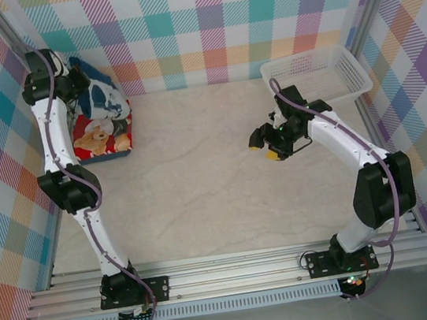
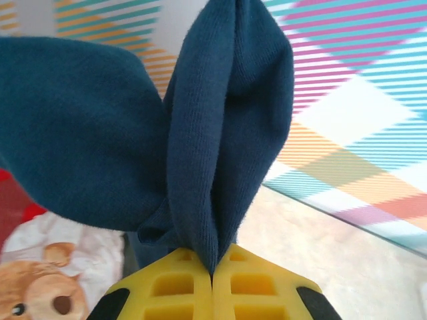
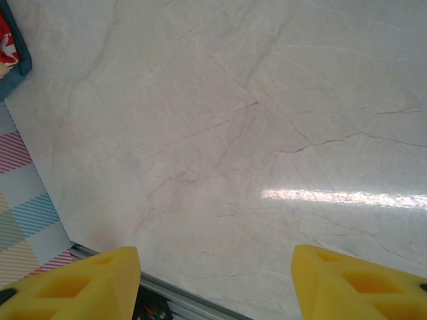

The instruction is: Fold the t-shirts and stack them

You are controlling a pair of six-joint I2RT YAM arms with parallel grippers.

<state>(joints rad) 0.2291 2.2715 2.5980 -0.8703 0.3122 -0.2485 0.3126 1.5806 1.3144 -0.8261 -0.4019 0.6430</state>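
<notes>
left side first. left gripper [image 1: 86, 89] sits far to the left of the white mesh basket [image 1: 304, 58], across the whole width of the table [image 1: 201, 185], up by the same far checked wall. left wrist view: the yellow fingertips [image 2: 173, 290] are pressed together with a fold of the navy t-shirt [image 2: 223, 133] pinched in the seam between them, so a closed grip on cloth. the navy t-shirt [image 1: 106, 99] hangs bunched from that grip, white print showing, lifted above the table.

red t-shirt [image 1: 95, 138] lies flat directly under the navy one, equally far left of the basket, teddy-bear picture facing up. in the left wrist view the red t-shirt [image 2: 13, 200] and its bear show below the hanging navy cloth.

middle of the table, left of the basket: bare marbled surface.

right gripper [image 1: 266, 150] hangs just left of and nearer than the basket, close to its near-left corner but apart from it. right wrist view: right gripper [image 3: 217, 287] has its yellow fingers [image 3: 80, 283] standing well apart, nothing between them, bare table [image 3: 233, 133] below.

basket sits at the far right.
</notes>
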